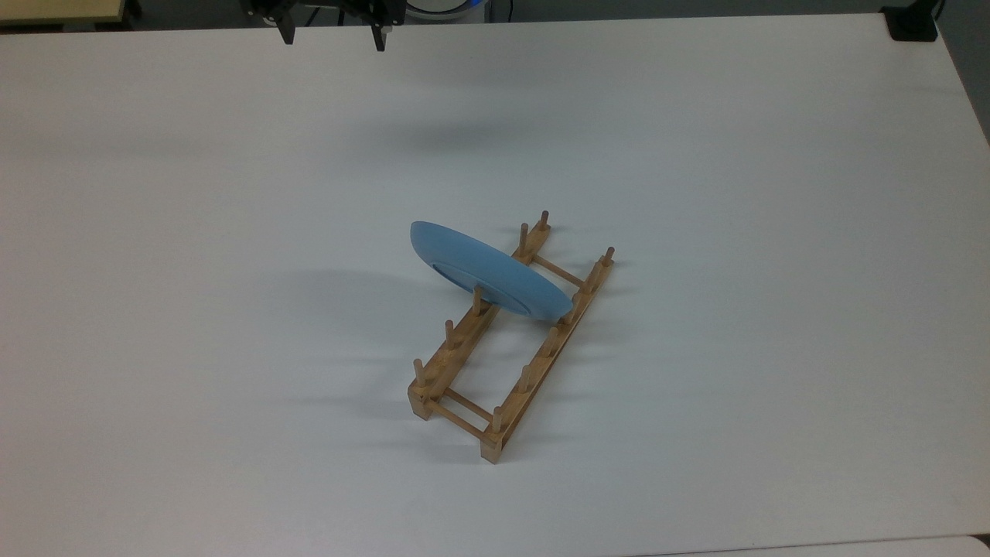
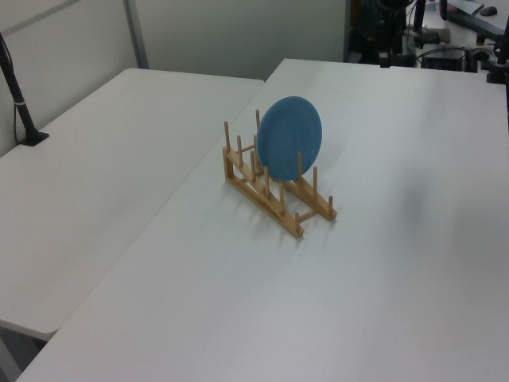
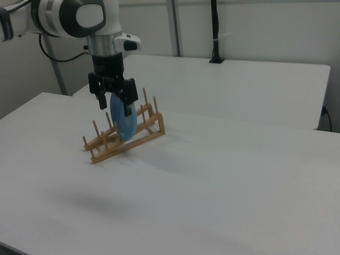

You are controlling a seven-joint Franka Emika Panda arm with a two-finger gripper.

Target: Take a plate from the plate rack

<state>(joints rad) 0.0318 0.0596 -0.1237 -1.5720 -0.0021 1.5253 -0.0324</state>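
Note:
The light-blue plate [image 1: 487,271] stands on edge in the light-wood plate rack [image 1: 506,344], leaning between pegs near the rack's far end; the left view shows the plate's [image 2: 289,137] round face above the rack [image 2: 274,191]. My gripper [image 1: 333,37] hangs open and empty at the top view's upper edge, well above the table and far from the plate. In the right view the gripper [image 3: 115,105] overlaps the plate [image 3: 127,126] and rack [image 3: 125,137], but it is nearer the camera and does not touch them.
The rack sits mid-way on a white table [image 1: 735,232]. A second white table [image 2: 95,159] adjoins it at the left view's left, with a black post [image 2: 20,103] on it. Dark equipment [image 2: 445,32] stands beyond the far edge.

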